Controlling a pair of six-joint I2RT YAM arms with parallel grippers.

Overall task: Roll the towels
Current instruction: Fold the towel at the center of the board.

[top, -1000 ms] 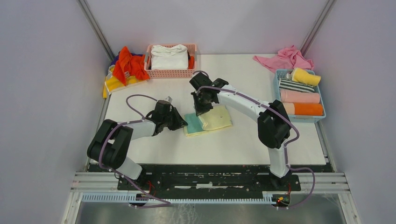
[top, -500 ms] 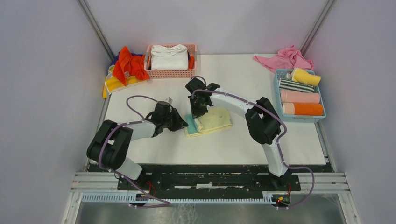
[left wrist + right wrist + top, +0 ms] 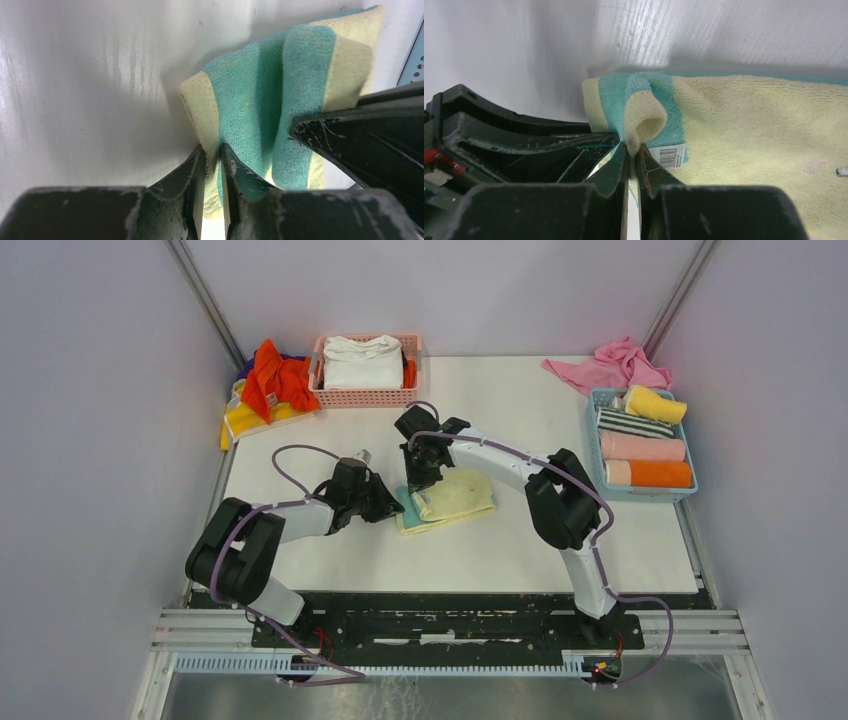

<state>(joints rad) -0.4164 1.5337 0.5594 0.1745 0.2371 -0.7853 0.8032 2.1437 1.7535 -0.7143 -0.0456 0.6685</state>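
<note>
A pale yellow towel with a teal band (image 3: 455,497) lies on the white table near the middle; its left end is curled over. My left gripper (image 3: 392,502) is shut on the towel's left edge; the left wrist view shows the cloth (image 3: 260,95) pinched between the jaws. My right gripper (image 3: 421,480) is shut on the same curled end from the far side; the right wrist view shows the folded yellow lip (image 3: 644,122) in its jaws, next to a barcode label (image 3: 667,155). An orange-red towel (image 3: 272,377) lies in a pile at the far left.
A blue basket (image 3: 595,430) at the right holds several rolled towels, yellow (image 3: 655,404), striped, pink and orange. A pink basket (image 3: 365,396) at the back holds white cloth. A loose pink cloth (image 3: 608,366) lies at the back right. A yellow cloth (image 3: 240,418) lies under the orange-red one.
My right gripper has moved left with the towel's yellow upper layer, bringing its edge over the teal part. The left gripper has stayed at the towel's left edge.
</note>
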